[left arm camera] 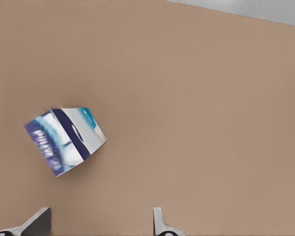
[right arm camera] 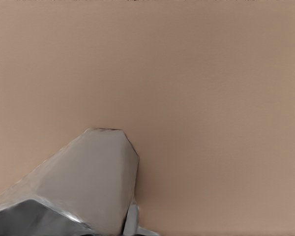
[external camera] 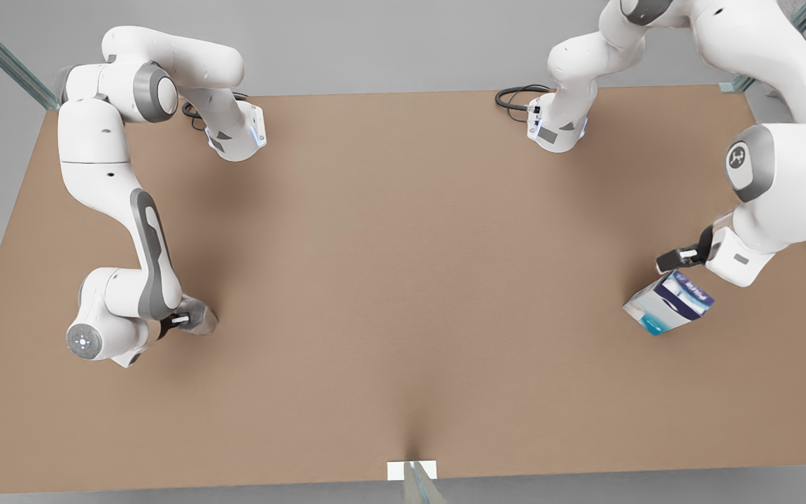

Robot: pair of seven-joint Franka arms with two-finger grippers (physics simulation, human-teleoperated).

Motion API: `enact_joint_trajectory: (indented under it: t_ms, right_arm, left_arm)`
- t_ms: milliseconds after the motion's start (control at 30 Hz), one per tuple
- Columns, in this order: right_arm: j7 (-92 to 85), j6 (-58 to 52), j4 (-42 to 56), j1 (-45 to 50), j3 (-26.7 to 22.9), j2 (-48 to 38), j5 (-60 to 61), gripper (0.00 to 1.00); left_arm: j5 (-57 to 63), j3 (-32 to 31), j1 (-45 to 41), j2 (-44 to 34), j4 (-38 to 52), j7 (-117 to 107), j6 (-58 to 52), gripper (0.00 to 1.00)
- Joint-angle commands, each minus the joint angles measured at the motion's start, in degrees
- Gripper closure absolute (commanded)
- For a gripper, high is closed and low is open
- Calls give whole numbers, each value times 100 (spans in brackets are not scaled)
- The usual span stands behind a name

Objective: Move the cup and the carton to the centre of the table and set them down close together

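The carton (external camera: 669,302), white with dark blue and teal print, lies tilted on the brown table (external camera: 403,280) near the front view's right edge. My left gripper (external camera: 674,260) hovers just behind it. In the left wrist view the carton (left arm camera: 64,140) lies beyond the left gripper (left arm camera: 99,226), which is open with nothing between its fingertips (left arm camera: 160,223). On the front view's left, my right gripper (external camera: 182,320) is low over the table and shut on the silvery-grey faceted cup (external camera: 199,316). The right wrist view shows the cup (right arm camera: 88,182) held against one finger (right arm camera: 132,219).
A small white tag (external camera: 412,470) marks the table's near edge. Both arm bases (external camera: 557,129) stand at the far edge with black cables (external camera: 515,98) beside them. Open brown tabletop spans the middle between the two grippers.
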Motion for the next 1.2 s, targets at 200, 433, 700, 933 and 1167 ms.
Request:
enact_joint_trajectory:
  t_ms: [200, 433, 700, 933, 1167]
  right_arm:
    - [4, -137, 246, 35, 70, -27, 112, 79]
    - [478, -216, 1652, 2048, -17, 491, 877, 79]
    - [1489, 12, 2944, 4482, -1969, 1563, 2758, 79]
    - [2052, 557, 3621, 5282, -2927, 2231, 3698, 79]
    - [1990, 522, 3621, 5282, -2927, 2249, 3698, 10]
  left_arm:
    - [173, 383, 63, 54, -647, -44, 969, 0]
    - [173, 576, 46, 151, -1412, -1134, 1875, 0]
    - [94, 673, 221, 450, -1386, -1134, 1972, 0]
    - [68, 673, 221, 564, -1403, -1134, 2086, 0]
    - [77, 682, 239, 678, -1403, -1134, 2077, 0]
